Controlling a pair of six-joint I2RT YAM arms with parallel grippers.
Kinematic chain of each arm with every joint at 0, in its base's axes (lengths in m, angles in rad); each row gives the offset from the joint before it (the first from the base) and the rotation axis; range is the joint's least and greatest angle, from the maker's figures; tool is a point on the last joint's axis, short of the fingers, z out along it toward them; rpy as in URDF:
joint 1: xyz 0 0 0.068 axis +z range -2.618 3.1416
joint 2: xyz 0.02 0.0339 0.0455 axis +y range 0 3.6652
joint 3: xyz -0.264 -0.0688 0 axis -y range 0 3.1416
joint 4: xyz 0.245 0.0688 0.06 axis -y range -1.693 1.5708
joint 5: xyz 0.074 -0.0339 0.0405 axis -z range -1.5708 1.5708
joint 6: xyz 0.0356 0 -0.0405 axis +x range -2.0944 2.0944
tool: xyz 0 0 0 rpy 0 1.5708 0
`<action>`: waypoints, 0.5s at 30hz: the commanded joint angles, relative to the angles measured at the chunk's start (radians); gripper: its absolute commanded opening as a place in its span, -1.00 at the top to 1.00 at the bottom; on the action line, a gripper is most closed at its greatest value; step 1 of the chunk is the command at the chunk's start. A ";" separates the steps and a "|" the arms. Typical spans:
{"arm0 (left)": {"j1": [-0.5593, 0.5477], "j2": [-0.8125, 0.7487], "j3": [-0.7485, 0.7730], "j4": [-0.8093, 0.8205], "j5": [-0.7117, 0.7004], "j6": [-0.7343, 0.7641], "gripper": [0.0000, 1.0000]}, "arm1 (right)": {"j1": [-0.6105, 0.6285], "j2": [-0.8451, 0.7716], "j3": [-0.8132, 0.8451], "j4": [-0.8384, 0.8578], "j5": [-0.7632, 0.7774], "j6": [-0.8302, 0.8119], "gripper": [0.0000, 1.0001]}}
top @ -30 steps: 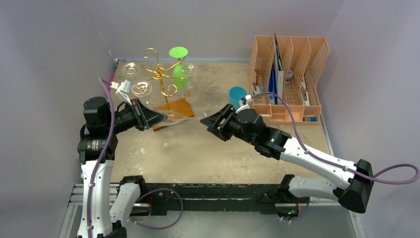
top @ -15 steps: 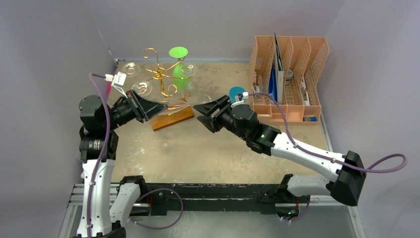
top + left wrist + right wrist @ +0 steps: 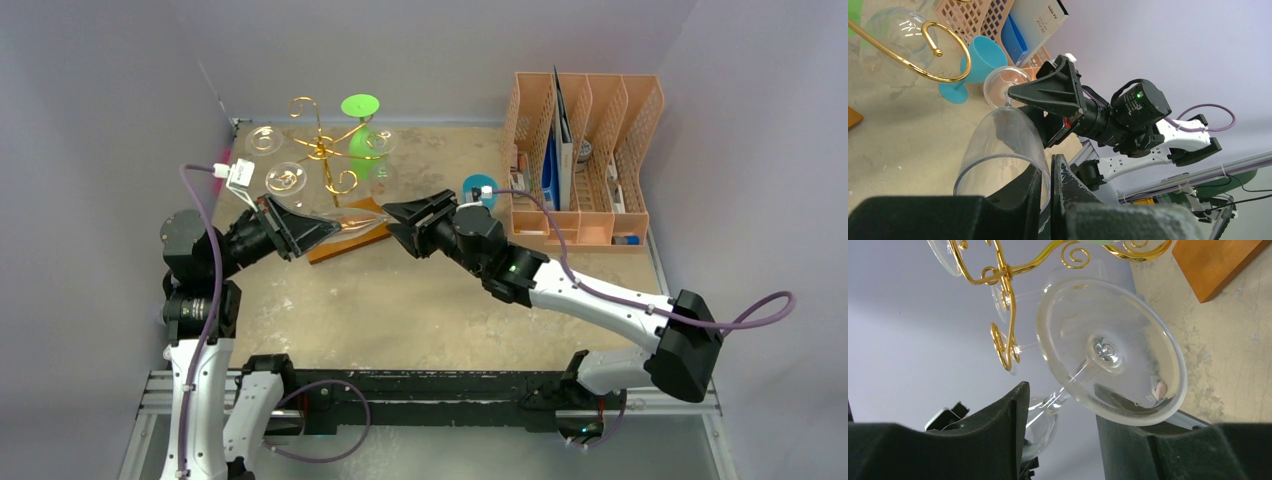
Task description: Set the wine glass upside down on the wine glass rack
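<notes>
A clear wine glass (image 3: 352,222) lies sideways in the air in front of the gold wire rack (image 3: 322,150), over its brown wooden base (image 3: 345,240). My left gripper (image 3: 322,230) is shut on the bowl's rim (image 3: 1003,145), one finger inside and one outside (image 3: 1050,167). My right gripper (image 3: 396,218) is open, its fingers (image 3: 998,430) on either side of the glass's stem, with the round foot (image 3: 1108,350) just ahead of them and no contact visible. The right gripper also shows in the left wrist view (image 3: 1048,95).
A green glass (image 3: 362,140) and clear glasses (image 3: 265,140) hang on the rack's curled arms (image 3: 1003,280). A blue cup (image 3: 478,188) stands right of the rack. An orange file organiser (image 3: 580,150) fills the back right. Walls close in at the left and back.
My left gripper has carried the glass up a little. My right arm has swung left and farther in, bringing its open fingers up around the glass's stem.
</notes>
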 commanded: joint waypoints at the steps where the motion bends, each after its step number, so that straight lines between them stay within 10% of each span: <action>1: -0.006 -0.020 -0.007 0.065 0.031 -0.021 1.00 | 0.000 0.018 0.077 0.032 0.044 0.039 0.04; 15: -0.008 -0.043 -0.029 0.054 0.037 -0.011 1.00 | 0.001 0.026 0.101 0.011 0.041 0.079 0.66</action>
